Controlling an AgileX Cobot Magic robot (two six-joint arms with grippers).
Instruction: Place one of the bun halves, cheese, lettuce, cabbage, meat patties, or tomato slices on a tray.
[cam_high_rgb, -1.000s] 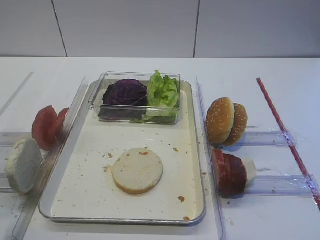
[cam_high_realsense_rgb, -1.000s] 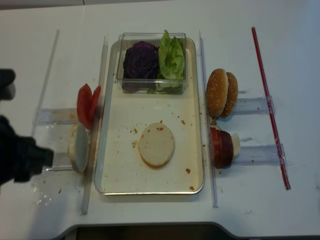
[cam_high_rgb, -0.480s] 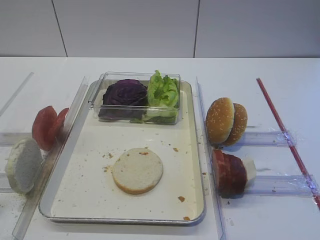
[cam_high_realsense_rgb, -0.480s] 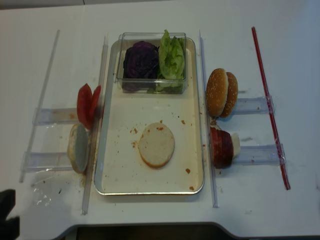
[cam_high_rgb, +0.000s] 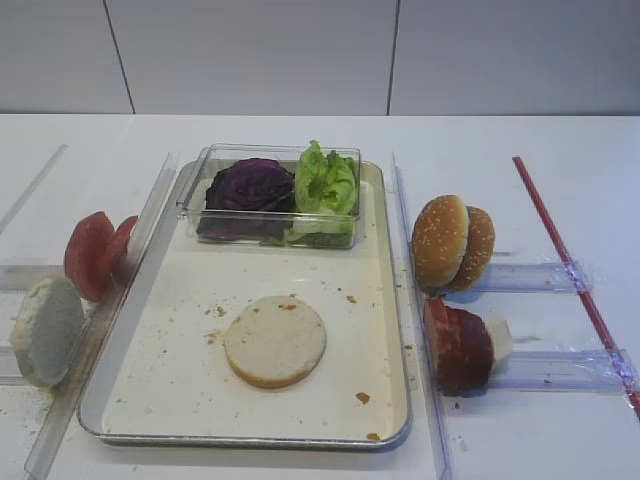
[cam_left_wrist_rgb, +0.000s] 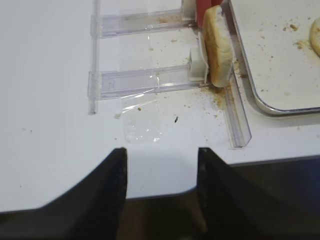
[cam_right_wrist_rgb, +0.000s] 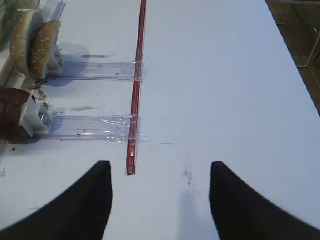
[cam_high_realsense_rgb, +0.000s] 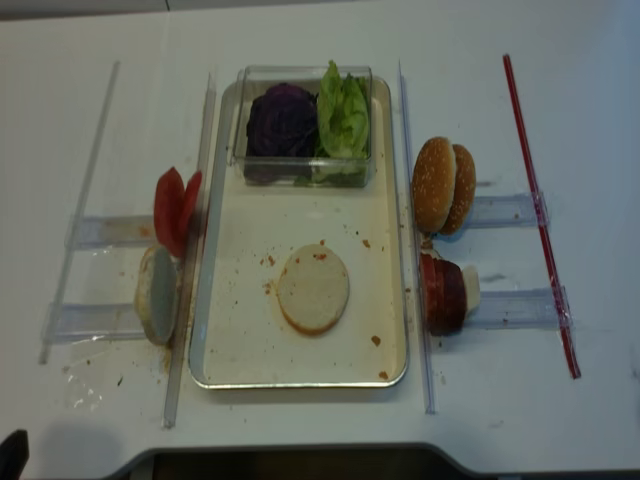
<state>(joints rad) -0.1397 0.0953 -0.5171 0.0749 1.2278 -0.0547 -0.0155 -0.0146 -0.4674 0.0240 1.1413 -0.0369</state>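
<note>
- Left gripper (cam_left_wrist_rgb: 160, 185) hovered with fingers spread and empty over the table's near left edge, short of the upright bun half (cam_left_wrist_rgb: 219, 46) in its clear rack (cam_left_wrist_rgb: 145, 80).
- Right gripper (cam_right_wrist_rgb: 160, 200) was open, holding nothing, near the red strip (cam_right_wrist_rgb: 136, 90).
- One flat bun half (cam_high_rgb: 275, 341) lay on the tray (cam_high_rgb: 150, 400), cut face up, nearer than the clear box (cam_high_rgb: 270, 232) holding cabbage (cam_high_rgb: 250, 186) and lettuce (cam_high_rgb: 326, 182).

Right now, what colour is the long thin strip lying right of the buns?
Red; the strip shows best in the right wrist view.
</note>
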